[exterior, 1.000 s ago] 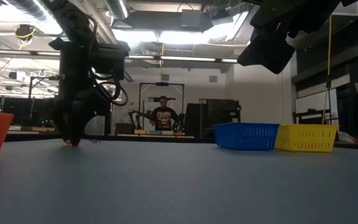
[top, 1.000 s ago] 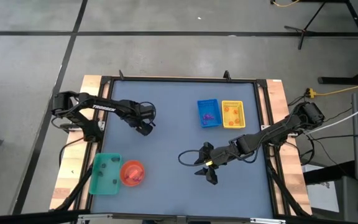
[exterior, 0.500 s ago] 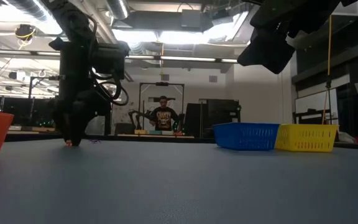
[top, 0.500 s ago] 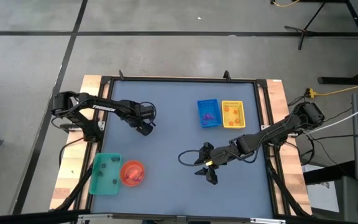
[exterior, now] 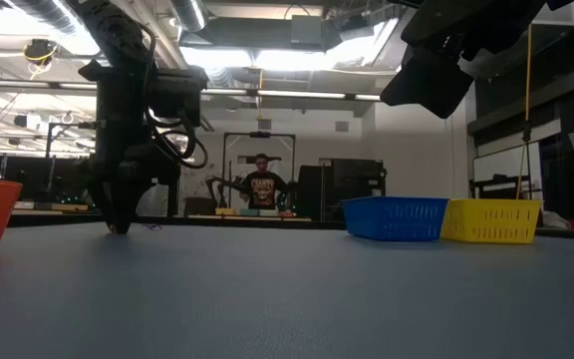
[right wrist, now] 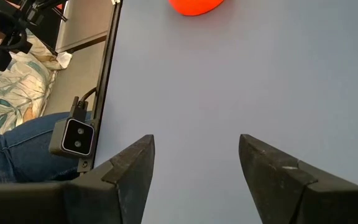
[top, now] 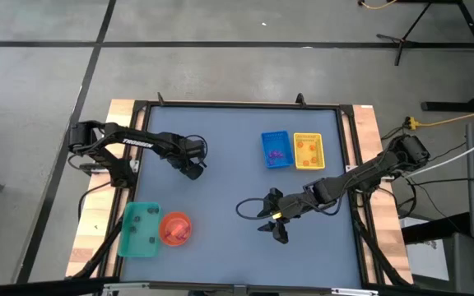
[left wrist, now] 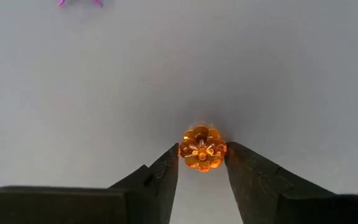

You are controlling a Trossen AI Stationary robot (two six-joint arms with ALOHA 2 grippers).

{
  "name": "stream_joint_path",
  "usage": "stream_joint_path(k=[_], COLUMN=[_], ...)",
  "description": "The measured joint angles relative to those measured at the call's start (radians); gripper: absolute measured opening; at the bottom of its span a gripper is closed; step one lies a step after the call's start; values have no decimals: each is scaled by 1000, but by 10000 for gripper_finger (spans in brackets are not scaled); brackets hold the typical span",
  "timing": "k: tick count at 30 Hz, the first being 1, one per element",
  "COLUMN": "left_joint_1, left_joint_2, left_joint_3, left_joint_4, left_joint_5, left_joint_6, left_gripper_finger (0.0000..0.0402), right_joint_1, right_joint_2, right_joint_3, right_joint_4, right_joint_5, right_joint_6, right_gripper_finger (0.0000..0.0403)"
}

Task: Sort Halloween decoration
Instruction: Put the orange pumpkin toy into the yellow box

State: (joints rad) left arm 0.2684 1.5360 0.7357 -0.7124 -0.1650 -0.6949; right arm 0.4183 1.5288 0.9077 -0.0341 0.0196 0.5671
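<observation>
The grey-blue table (top: pixel 220 164) is bare around the left claw (left wrist: pixel 202 163), which points down, its two fingers touching the sides of an orange, flower-like decoration piece (left wrist: pixel 202 149) lying between them. A purple piece (left wrist: pixel 79 2) lies well ahead. The right claw (right wrist: pixel 196 163) hovers with fingers spread wide, holding nothing.

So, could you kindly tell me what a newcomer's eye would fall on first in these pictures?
Probably the orange pumpkin bead on the grey table, bracketed by the left gripper, whose fingertips sit at its two sides, at the table's left. Next, the blue tray and yellow tray side by side toward the far right, and the orange bowl beside the green tray at the near left corner.
</observation>
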Motion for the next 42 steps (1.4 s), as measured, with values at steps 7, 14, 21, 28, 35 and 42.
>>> stream_joint_path(k=[7, 14, 21, 28, 35, 42], left_joint_1=[0, 0, 0, 1, 2, -9], left_joint_2=[0, 0, 0, 0, 2, 4], left_joint_3=[0, 0, 0, 0, 10, 71], left_joint_4=[-1, -1, 6, 7, -2, 3], left_joint_5=[-3, -1, 0, 17, 52, 80], left_joint_6=[25, 25, 28, 27, 58, 79], left_gripper_finger=[108, 101, 101, 101, 101, 100], right_joint_1=[0, 0, 0, 0, 0, 0], right_joint_2=[0, 0, 0, 0, 0, 0], right_joint_3=[0, 0, 0, 0, 0, 0], right_joint_4=[0, 0, 0, 0, 0, 1], right_joint_5=[0, 0, 0, 0, 0, 0], right_joint_6=[0, 0, 0, 0, 0, 0], right_gripper_finger=[234, 234, 234, 234, 234, 234])
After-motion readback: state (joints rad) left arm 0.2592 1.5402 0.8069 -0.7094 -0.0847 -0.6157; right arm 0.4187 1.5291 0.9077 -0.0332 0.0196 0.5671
